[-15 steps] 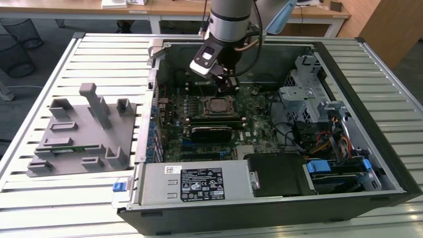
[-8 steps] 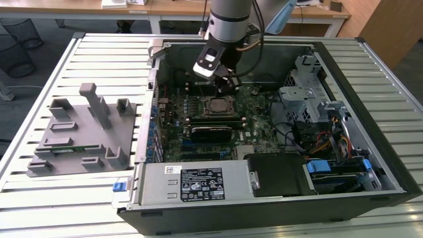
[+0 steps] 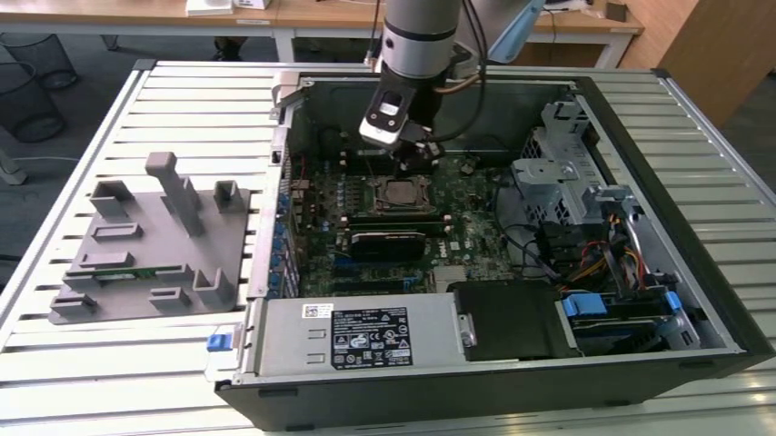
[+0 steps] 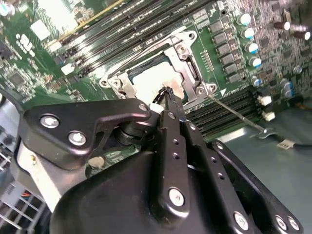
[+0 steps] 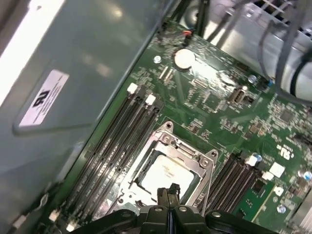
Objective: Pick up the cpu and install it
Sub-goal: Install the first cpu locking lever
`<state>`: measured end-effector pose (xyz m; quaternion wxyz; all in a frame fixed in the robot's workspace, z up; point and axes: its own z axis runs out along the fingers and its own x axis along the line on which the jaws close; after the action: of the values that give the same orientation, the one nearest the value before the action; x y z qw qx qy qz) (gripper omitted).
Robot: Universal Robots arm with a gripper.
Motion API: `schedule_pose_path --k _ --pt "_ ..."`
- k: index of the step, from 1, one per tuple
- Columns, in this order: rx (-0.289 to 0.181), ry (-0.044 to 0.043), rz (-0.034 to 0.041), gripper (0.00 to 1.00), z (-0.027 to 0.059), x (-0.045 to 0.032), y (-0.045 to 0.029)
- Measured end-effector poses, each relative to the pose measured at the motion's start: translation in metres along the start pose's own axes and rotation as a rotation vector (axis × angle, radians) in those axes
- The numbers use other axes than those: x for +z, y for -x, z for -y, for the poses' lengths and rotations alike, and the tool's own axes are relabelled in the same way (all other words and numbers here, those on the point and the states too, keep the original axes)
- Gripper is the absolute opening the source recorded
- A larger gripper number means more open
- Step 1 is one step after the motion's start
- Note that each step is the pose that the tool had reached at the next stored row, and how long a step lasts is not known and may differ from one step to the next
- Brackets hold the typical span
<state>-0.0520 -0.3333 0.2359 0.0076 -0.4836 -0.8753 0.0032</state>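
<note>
Gripper (image 4: pixel 167 95) — fingers pressed together, nothing between them, tips just above the socket. Cpu (image 5: pixel 165 171) — seated flat inside the socket frame (image 5: pixel 207 161) on the motherboard (image 3: pixel 467 227); placement looks done, frame apparently unlatched.

No legible text on the case stickers (image 3: pixel 370 334).

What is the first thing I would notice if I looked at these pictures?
Probably the open computer case on the slatted table, with the robot arm reaching into it. Its gripper hangs just above the shiny cpu, which lies inside the metal-framed socket on the green motherboard.
</note>
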Motion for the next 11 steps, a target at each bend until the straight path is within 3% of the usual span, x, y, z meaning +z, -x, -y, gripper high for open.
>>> schedule_pose_path --k 11 --pt "-0.199 -0.0021 0.0026 0.11 0.0 0.0023 0.0"
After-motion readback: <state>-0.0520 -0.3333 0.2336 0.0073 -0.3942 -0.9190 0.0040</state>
